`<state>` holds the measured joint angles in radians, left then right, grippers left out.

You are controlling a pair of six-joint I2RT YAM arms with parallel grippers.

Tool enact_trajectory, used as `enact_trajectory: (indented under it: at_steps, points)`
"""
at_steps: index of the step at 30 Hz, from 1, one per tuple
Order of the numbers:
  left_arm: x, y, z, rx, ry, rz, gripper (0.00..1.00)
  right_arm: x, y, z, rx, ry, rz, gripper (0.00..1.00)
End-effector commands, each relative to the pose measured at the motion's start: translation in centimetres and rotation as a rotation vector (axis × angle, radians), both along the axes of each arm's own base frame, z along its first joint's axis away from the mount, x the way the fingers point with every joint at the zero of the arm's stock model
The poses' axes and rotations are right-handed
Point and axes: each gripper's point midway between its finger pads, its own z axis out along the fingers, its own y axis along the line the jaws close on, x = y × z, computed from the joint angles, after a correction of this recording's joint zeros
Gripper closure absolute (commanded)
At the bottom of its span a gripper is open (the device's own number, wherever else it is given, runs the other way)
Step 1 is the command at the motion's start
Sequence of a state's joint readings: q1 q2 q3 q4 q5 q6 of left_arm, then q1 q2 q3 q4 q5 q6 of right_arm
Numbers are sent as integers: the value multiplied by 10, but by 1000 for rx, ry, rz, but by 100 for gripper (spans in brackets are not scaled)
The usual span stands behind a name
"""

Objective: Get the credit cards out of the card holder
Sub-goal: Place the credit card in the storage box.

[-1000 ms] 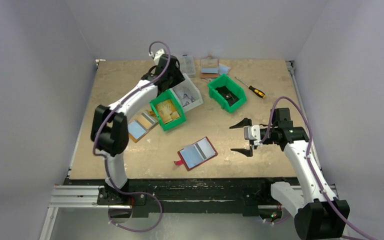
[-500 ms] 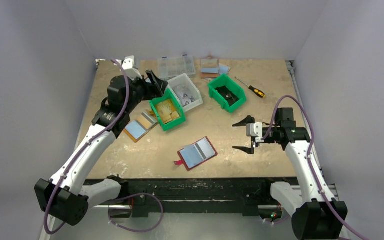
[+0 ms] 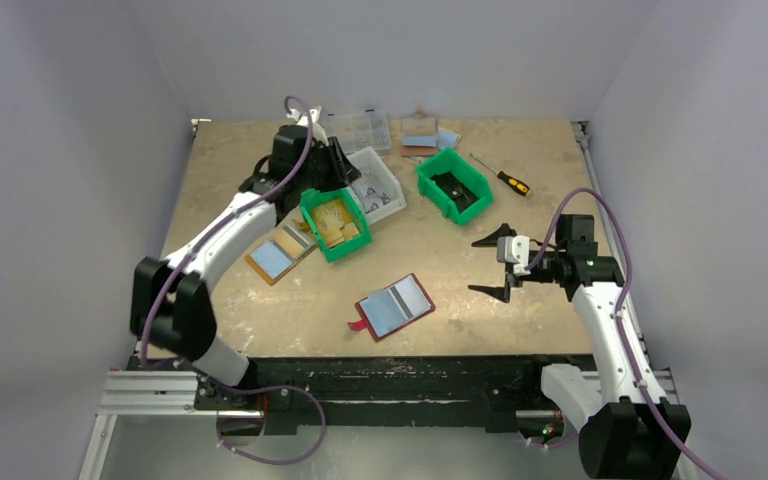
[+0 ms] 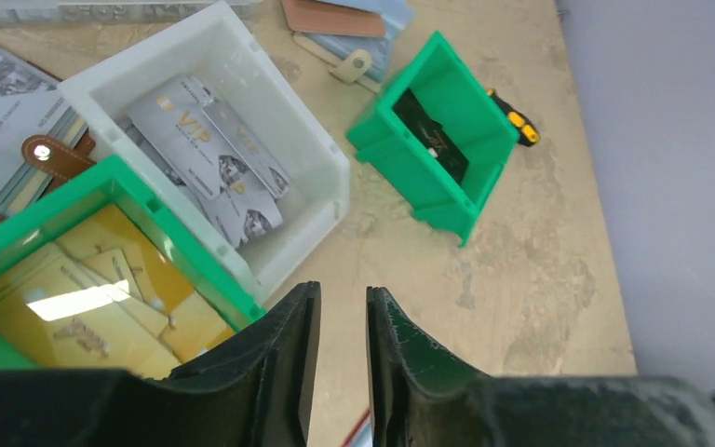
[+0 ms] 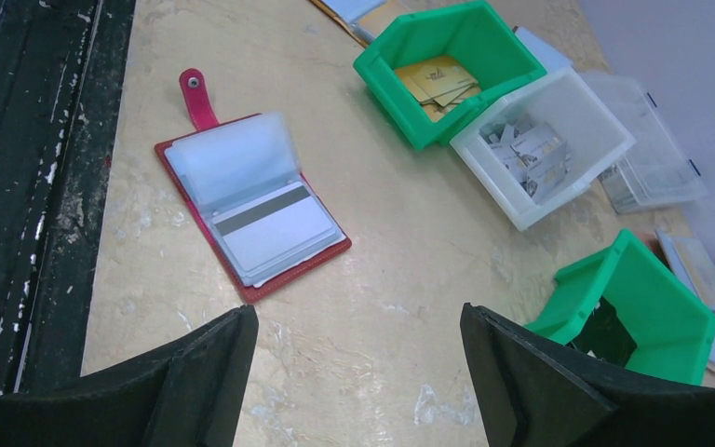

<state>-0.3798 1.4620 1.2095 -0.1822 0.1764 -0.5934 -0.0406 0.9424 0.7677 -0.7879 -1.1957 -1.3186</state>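
1. Holder (image 3: 394, 306) lies open and flat on the table (image 3: 460, 325), near the front edge, between the 2 arms. Its red tab (image 5: 195, 96) sticks out at 1 side.
2. 1 card (image 5: 275, 228), pale grey with a dark band, shows in the holder's lower panel. The panel above it is a cloudy clear sleeve (image 5: 233, 168). Whether more cards sit underneath, cannot tell.
3. Right gripper (image 5: 358, 321): jaws spread wide, empty, above the table to the holder's right and well apart from it.
4. Left gripper (image 4: 337, 317): jaws narrowly parted, nothing between them, over the corner of a green bin (image 4: 186, 247) beside a white bin (image 4: 321, 172), far from the holder.
5. Handling, judged: the card looks thin, stiff and slick, lying nearly flush with little edge to pinch. The holder looks light and floppy at the fold, so it would likely slide or lift with the card.
6. Hold, judged: pin the red rim or tab with 1 gripper, and pinch the card's exposed short edge with the other, drawing it along the sleeve.
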Motion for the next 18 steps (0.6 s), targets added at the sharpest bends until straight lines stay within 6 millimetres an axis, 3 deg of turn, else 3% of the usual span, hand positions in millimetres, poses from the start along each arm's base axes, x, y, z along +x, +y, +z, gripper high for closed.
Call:
enact_trajectory:
  at_steps: [1, 7, 13, 18]
  points:
    - [41, -15, -23, -4, 79, 46, 77, 1, 0, 2, 17, 1, -4, 11]
    - [86, -28, -69, 86, 138, 107, 81, -2, 2, 3, 21, -4, 13, 11]
    - [109, -48, -115, 149, 200, 106, 82, -6, 2, 2, 14, 0, 39, 11]
    - [122, -54, -139, 203, 248, 140, 83, -9, 2, -1, 5, 8, 65, 11]
